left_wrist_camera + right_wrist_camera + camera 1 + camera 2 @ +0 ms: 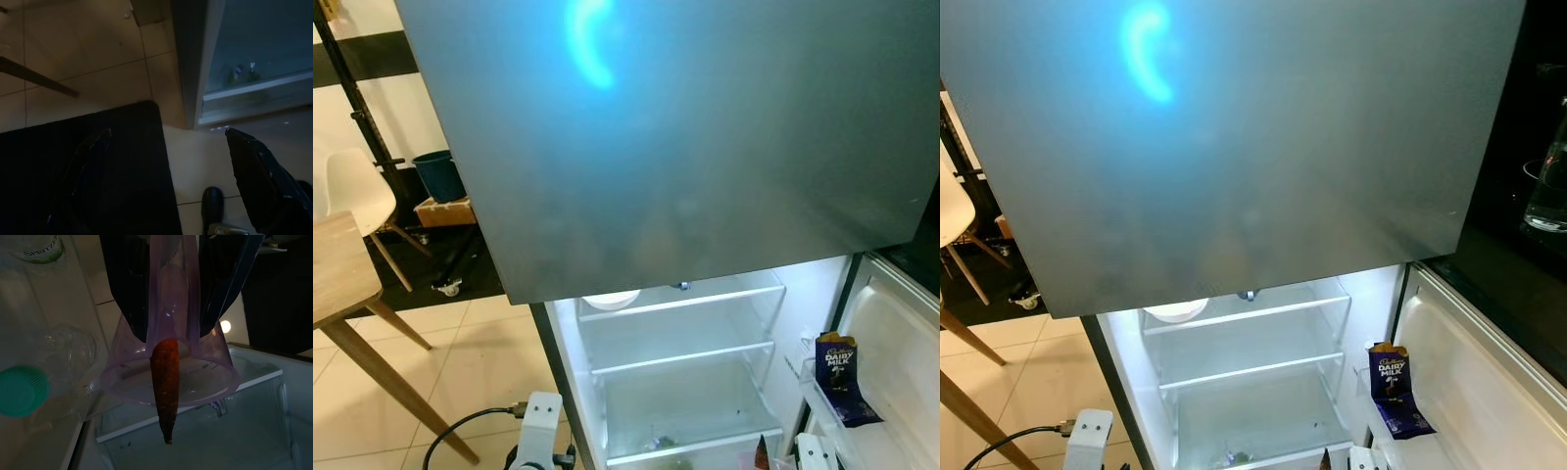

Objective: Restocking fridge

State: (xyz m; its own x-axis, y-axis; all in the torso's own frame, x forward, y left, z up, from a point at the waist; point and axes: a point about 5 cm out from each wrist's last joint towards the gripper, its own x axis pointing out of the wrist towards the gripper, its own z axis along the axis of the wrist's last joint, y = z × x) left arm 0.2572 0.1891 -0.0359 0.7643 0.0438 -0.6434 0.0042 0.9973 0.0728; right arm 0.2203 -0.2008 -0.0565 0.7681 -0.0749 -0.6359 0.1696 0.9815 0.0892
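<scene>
The fridge (pixel 685 127) stands before me, its lower door (pixel 901 343) swung open to the right and its glass shelves (pixel 680 304) lit. My right gripper (pixel 173 284) is shut on the wall of a clear purple-tinted plastic cup (pixel 215 367). An orange carrot (pixel 165 382) sticks out of the cup, pointing at the shelves. The carrot's tip (pixel 761 452) shows low in front of the fridge. My left gripper (pixel 171 166) is open, hanging low over the floor by the fridge's left edge (pixel 193 73).
A Dairy Milk chocolate bar (pixel 837 377) stands in the door shelf. A white bowl (pixel 610 300) sits on the top shelf. A green-capped bottle (pixel 22 391) lies beside the cup. A wooden table (pixel 337 264) and white chair (pixel 352 191) stand at left.
</scene>
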